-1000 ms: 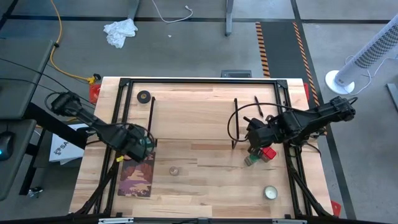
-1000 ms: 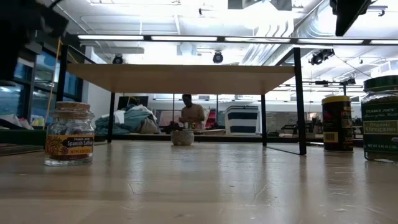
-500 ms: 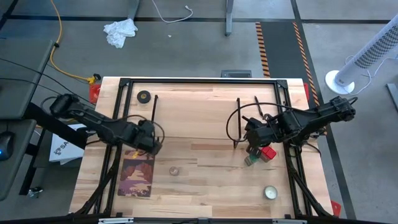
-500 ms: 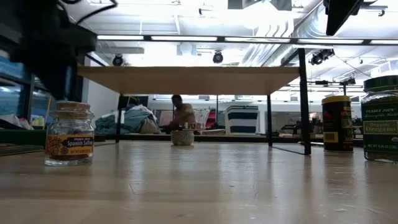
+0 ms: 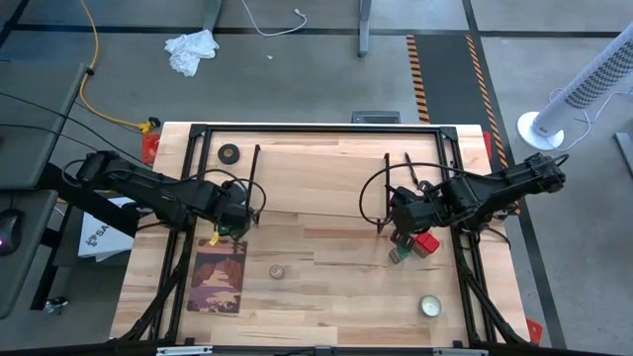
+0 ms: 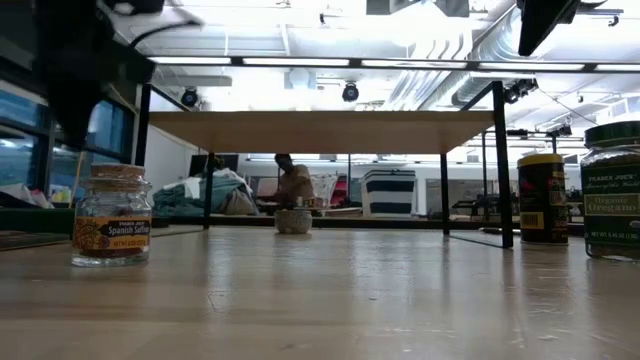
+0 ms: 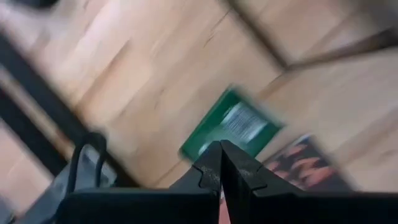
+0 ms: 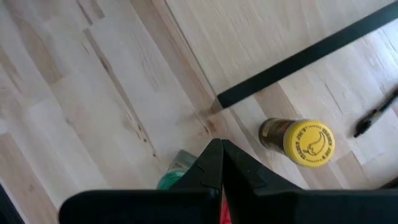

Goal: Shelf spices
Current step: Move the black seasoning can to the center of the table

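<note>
The shelf (image 5: pixel 318 186), a light board (image 6: pixel 320 128) on thin black legs, stands mid-table. My left gripper (image 5: pixel 240 216) is shut beside its left legs (image 5: pixel 253 183), above a flat green thing (image 7: pixel 231 127). My right gripper (image 5: pixel 400 222) is shut by the right legs (image 5: pixel 385 193), above the green-lidded jar (image 5: pixel 398 256), near the red-topped one (image 5: pixel 426 244). The yellow-lidded jar (image 8: pixel 304 142) stands by the shelf's foot bar (image 8: pixel 298 57). The tiny clear jar (image 5: pixel 277 270) stands near the front. The black tin does not show. My left gripper is close against the shelf's left legs in the high view; the left wrist view shows its shut fingers (image 7: pixel 211 163) over the flat green thing with the shelf's bar farther off. I cannot tell whether it touches the shelf.
A dark patterned mat (image 5: pixel 220 279) lies front left. A black tape roll (image 5: pixel 229 153) lies far left, and a flat round pale tin (image 5: pixel 429 307) front right. A black cable (image 5: pixel 371 193) loops by the right arm. Bare wood lies between the tiny jar and the right-hand jars.
My left gripper has gone toward the table's right and far edges, up to the shelf's left legs. The shelf has slid a little toward the table's right edge, staying upright. My right gripper has kept almost still.
</note>
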